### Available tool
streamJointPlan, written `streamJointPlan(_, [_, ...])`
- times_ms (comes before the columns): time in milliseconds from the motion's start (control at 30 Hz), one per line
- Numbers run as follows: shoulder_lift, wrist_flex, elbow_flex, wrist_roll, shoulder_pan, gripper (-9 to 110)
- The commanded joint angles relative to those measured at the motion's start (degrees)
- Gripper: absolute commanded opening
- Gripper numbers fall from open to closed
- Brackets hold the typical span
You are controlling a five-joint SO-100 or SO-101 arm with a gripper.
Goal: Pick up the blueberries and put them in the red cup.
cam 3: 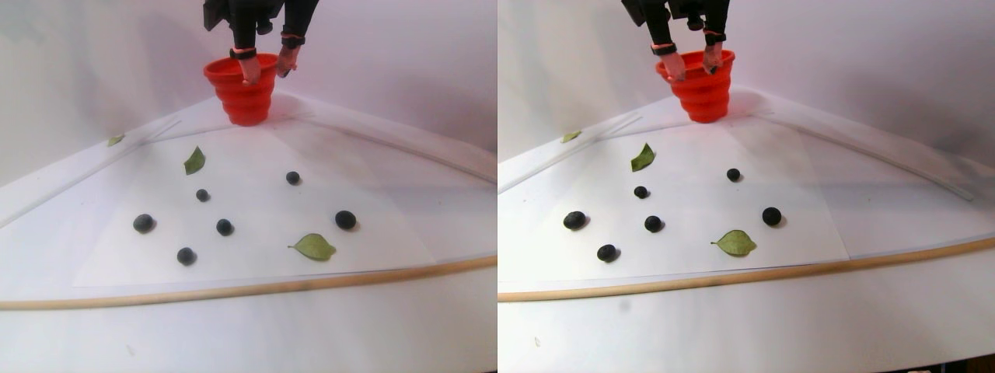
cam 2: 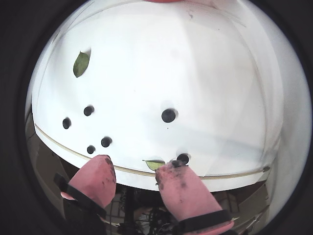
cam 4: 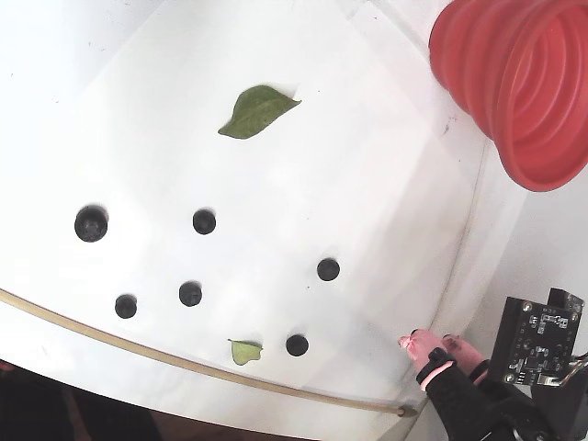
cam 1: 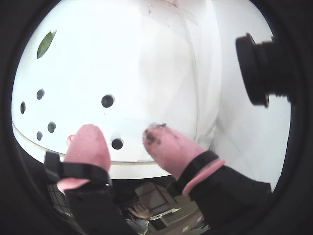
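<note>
Pincer is held spread and empty away from the red cup; six blueberries are scattered on the tabletop well in front of the cup.

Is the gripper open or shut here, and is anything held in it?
Open and empty: the gripper shows its pink fingertips clearly apart, nothing between.

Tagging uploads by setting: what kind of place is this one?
Probably a staged tabletop test rig, not a kitchen. A white table with a wood edge strip sits against a plain white backdrop. On it lie only scattered blueberries, a few leaves and a red cup, with the gripper above the table.
</note>
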Motion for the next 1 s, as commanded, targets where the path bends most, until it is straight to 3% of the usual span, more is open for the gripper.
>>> streamJointPlan(0, [2.7,0.2,0.4,-0.6,1.4,16])
streamJointPlan(967, [-13.6,-12.6,5.4,0.3,6.2,16])
